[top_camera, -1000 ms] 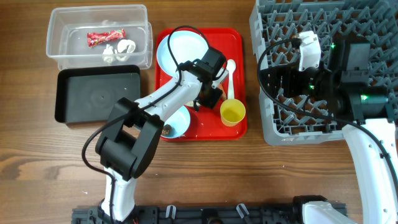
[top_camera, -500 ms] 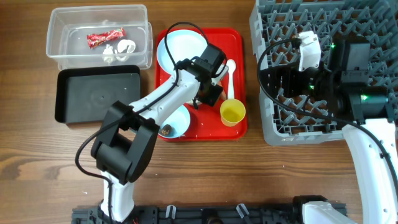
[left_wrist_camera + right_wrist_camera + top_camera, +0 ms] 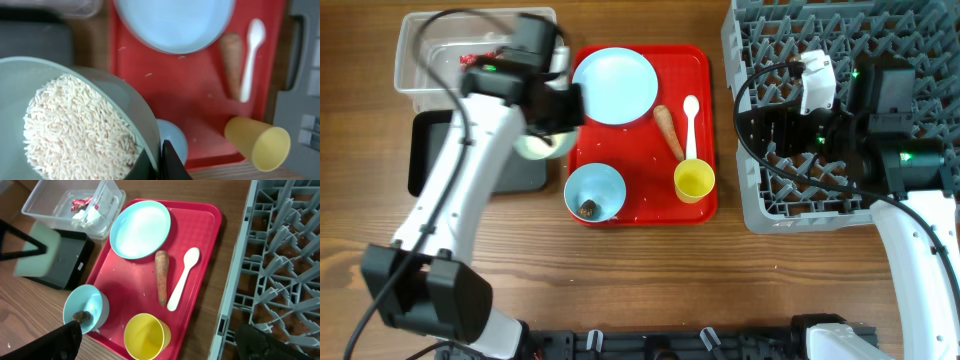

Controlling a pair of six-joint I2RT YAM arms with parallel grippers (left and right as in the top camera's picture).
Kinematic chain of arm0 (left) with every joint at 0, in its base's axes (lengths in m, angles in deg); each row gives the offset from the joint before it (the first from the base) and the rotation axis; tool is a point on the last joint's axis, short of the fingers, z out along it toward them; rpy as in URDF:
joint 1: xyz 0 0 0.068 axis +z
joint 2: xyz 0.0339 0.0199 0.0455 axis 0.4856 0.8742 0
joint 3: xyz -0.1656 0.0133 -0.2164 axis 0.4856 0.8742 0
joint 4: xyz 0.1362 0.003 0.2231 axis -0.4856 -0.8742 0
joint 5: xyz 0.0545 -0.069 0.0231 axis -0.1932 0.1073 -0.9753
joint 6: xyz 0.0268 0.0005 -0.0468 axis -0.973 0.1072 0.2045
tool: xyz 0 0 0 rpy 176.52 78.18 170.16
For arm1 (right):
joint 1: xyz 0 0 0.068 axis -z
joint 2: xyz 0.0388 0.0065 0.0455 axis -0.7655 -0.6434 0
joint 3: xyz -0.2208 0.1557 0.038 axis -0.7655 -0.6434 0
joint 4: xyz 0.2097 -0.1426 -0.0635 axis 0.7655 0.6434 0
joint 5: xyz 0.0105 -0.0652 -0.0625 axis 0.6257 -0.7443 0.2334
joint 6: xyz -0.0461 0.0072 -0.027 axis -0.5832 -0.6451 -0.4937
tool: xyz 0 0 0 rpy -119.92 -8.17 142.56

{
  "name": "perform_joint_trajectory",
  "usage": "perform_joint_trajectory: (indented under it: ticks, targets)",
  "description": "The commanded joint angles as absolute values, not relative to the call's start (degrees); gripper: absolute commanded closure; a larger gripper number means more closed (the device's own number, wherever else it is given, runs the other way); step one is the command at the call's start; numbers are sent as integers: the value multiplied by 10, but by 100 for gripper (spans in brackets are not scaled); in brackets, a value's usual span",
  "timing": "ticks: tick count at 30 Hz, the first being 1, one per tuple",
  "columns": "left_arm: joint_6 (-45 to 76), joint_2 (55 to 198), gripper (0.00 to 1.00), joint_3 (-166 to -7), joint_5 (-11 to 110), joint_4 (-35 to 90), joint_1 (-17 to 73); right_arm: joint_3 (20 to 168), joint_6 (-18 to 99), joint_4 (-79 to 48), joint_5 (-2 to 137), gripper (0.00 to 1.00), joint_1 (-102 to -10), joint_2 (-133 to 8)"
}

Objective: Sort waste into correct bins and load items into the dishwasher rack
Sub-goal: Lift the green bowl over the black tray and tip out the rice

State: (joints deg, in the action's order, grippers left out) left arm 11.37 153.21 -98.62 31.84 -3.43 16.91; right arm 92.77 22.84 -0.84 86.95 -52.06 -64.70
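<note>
My left gripper point(image 3: 558, 125) point(image 3: 160, 162) is shut on the rim of the pale green bowl point(image 3: 540, 147) point(image 3: 125, 100), which is full of white rice point(image 3: 75, 130). The bowl hangs over the right edge of the black bin point(image 3: 450, 155). The red tray point(image 3: 705, 70) holds the blue plate point(image 3: 615, 85), carrot point(image 3: 668, 132), white spoon point(image 3: 690, 125), yellow cup point(image 3: 694, 181) and a blue bowl point(image 3: 595, 185) with a brown scrap point(image 3: 588, 209). The clear bin point(image 3: 430, 45) holds the red wrapper point(image 3: 80, 202) and tissue point(image 3: 85, 215). My right gripper point(image 3: 775, 130) point(image 3: 157, 326) is open and empty by the left edge of the grey rack point(image 3: 880, 30).
The tray lies between the two bins on the left and the rack on the right. A few loose rice grains point(image 3: 148, 75) lie on the tray. The left arm crosses over the clear bin and hides part of it. Bare wooden table runs along the front.
My left arm has swung left from the middle of the tray to the black bin's right edge, carrying the green bowl of rice. The carrot is now uncovered. The right arm has not moved.
</note>
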Motion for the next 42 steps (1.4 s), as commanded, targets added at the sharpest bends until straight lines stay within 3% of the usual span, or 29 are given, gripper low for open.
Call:
perform_joint_trajectory:
  ticks: [1,6,12,22,30,42]
  targets:
    - [120,1514,96,-970,368,-54,263,938,235,-9,879,0,-523,-651]
    - [61,1515,96,-842,586,107,419,938,236,-8,879,0,-523,-651]
    - [61,1515,96,-701,777,280,503,938,236,-7,879,0,-523,-651]
    - [61,1515,96,-672,1000,323,573,932,236,-3,879,0,-523,-655]
    - [70,1515,96,-672,1116,336,598,931,236,-3,879,0,-523,-655]
    - [123,1515,96,-672,1116,338,602,931,236,-10,879,0,-523,-655]
